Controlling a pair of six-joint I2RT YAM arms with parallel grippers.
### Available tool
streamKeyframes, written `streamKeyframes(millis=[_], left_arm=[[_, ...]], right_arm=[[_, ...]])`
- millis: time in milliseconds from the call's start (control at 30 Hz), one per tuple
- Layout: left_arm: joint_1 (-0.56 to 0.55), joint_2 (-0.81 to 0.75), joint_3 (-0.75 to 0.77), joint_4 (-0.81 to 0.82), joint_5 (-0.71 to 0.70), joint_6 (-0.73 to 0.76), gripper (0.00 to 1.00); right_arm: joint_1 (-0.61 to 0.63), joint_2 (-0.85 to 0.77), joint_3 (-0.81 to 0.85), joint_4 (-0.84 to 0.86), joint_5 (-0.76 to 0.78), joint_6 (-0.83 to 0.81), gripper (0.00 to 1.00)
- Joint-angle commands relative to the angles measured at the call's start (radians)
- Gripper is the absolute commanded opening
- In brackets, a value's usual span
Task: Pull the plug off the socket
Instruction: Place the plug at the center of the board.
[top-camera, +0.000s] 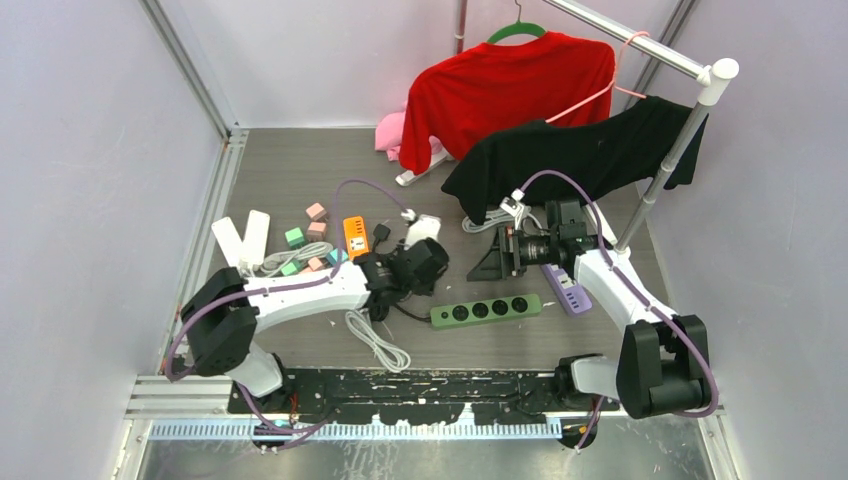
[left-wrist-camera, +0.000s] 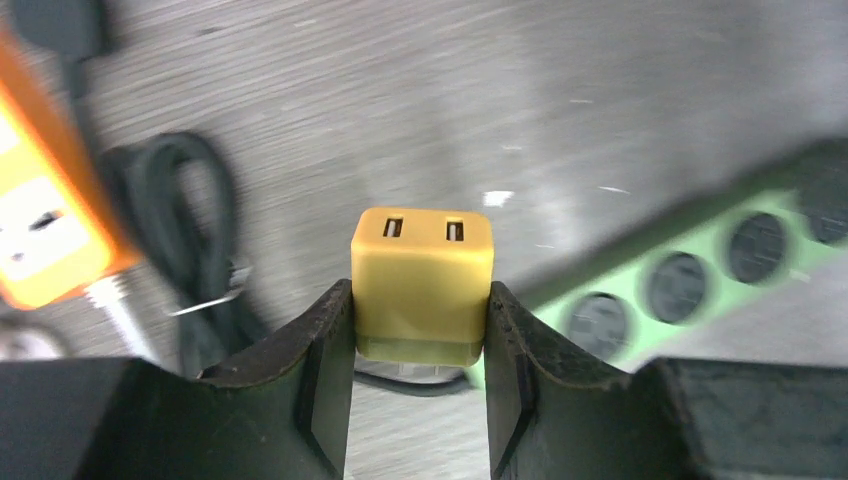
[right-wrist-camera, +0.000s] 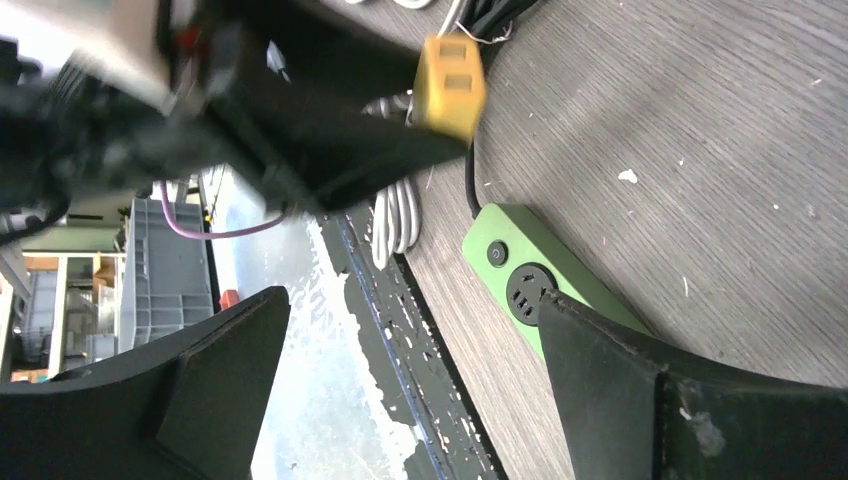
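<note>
Left hand clamped on the yellow plug; plug out of the green socket strip; right hand spread wide.

My left fingers press on both sides of the plug, and its two small slots face away from my wrist. The plug is apart from the strip, which lies flat on the tabletop just to its right. My right hand hangs near the strip on its far side, fingers well apart, gripping nothing. An orange power strip and a coiled black cord lie to the plug's left.
</note>
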Motion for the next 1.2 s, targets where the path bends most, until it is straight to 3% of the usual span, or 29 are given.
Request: streamKeyframes(millis=[0,233,400,567,600,633,667,700,800,933,1067,1167], left_arm=[[0.13,-0.105,-0.055,-0.12,-0.121,-0.055,0.0],[0.426,-0.197,-0.116,-0.243,-0.209,-0.147,0.0],[0.651,-0.179,-0.138,-0.184,-0.045,-0.142,0.0],[0.735,-0.125,-0.103,-0.164,0.045,-0.085,0.02],[0.743,-0.122,-0.1,-0.158,0.059,-0.076,0.09],[0.751,-0.123,-0.097,-0.154,0.065,-0.073,0.34],[0.756,-0.126,-0.095,-0.155,0.064,-0.071,0.53],[0.758,-0.13,-0.092,-0.158,0.059,-0.072,0.64],[0.761,-0.153,-0.078,-0.174,0.066,-0.061,0.77],[0.762,-0.207,-0.045,-0.22,0.137,-0.025,0.82],[0.762,-0.332,-0.043,-0.224,0.323,0.02,0.83],[0.761,-0.457,-0.053,-0.198,0.506,0.065,0.92]], right_arm=[[0.005,-0.039,0.029,-0.028,0.004,-0.063,1.0],[0.005,-0.036,0.032,-0.031,0.022,-0.062,1.0],[0.004,-0.043,0.032,-0.034,0.027,-0.063,1.0],[-0.003,-0.06,0.038,-0.047,0.044,-0.083,1.0],[-0.003,-0.063,0.041,-0.051,0.052,-0.088,1.0],[-0.005,-0.066,0.047,-0.058,0.056,-0.092,1.0],[-0.008,-0.068,0.052,-0.064,0.06,-0.097,1.0],[-0.011,-0.071,0.055,-0.069,0.063,-0.103,1.0],[-0.022,-0.081,0.065,-0.09,0.073,-0.121,1.0],[-0.039,-0.124,0.096,-0.151,0.138,-0.208,1.0],[-0.063,-0.229,0.127,-0.117,0.34,-0.197,1.0],[-0.082,-0.335,0.149,-0.086,0.535,-0.191,1.0]])
